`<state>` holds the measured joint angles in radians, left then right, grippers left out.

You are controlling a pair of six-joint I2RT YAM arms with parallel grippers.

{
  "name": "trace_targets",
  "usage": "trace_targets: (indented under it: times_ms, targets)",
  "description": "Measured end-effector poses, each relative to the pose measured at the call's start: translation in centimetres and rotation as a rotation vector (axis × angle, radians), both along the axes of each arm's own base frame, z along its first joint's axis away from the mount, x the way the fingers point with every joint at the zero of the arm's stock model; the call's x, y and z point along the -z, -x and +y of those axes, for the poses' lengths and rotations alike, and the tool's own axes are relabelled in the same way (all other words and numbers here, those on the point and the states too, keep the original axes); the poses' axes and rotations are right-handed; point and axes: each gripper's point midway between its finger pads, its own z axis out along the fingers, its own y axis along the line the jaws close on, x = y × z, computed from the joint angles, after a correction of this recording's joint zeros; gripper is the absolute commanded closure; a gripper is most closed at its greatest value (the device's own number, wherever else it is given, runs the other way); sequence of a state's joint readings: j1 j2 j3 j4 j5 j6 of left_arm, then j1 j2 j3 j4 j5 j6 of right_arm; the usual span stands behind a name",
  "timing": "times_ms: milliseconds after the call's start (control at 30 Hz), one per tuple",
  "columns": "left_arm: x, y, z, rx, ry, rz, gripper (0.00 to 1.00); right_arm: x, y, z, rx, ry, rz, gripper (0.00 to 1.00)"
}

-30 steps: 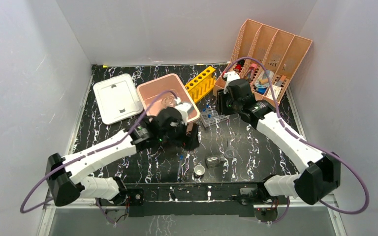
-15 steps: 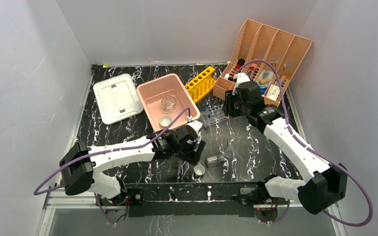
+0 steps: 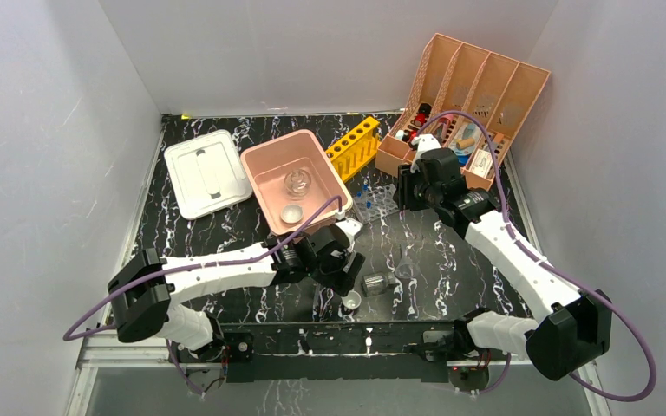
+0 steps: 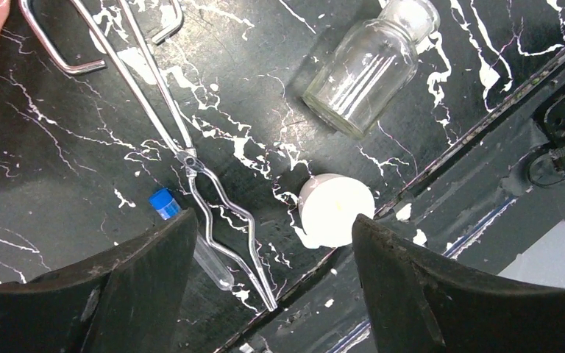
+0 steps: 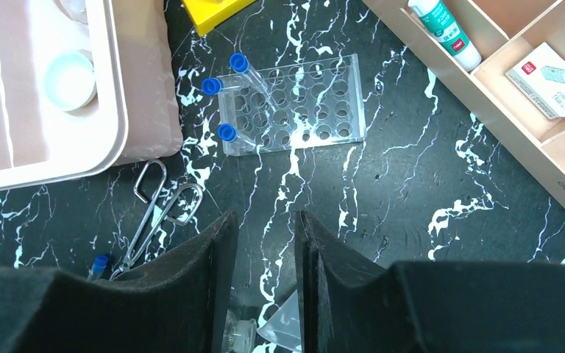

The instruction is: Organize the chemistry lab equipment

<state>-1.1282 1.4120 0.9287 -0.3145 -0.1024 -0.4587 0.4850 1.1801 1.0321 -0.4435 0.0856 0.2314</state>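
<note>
Diagonally, wire tongs [image 4: 191, 158] flat; handle loops upper-left, tips toward table [image 4: 59, 184] edge

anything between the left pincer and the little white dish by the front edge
Nothing visible. The left pincer hangs open over the little white round dish; the thin metal wire tongs and the small clear glass bottle lie beside it, not over it.

Place: I'm running a mock chemistry bench inside a robot test cell.
Walls: plain white panels [image 3: 312, 52] box in the black marbled counter [image 3: 451, 251].
Rig: my left arm [image 3: 217, 270] and right arm [image 3: 512, 251] are bolted at the near rail [image 3: 381, 334].
Labware: yellow tube rack [image 3: 353, 147], clear tube rack [image 5: 294, 103], wire tongs [image 4: 191, 158], glass bottle [image 4: 371, 62].
Storage: pink tub [image 3: 264, 160], peach file organizer [image 3: 477, 78].
</note>
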Motion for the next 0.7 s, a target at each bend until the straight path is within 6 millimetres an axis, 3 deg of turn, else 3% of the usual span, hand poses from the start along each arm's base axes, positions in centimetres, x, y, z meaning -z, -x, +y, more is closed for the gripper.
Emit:
trace_targets:
  times_ms: [133,700]
  targets:
    - [0.7,0.1,-0.2,0.015,-0.012,0.010,0.32,-0.2,0.1,0.0,-0.002,-0.003,-0.006,0.55]
    - [2.7,1.2,-0.9,0.057,-0.021,0.058,0.31,-0.2,-0.1,-0.3,-0.003,0.006,-0.010,0.55]
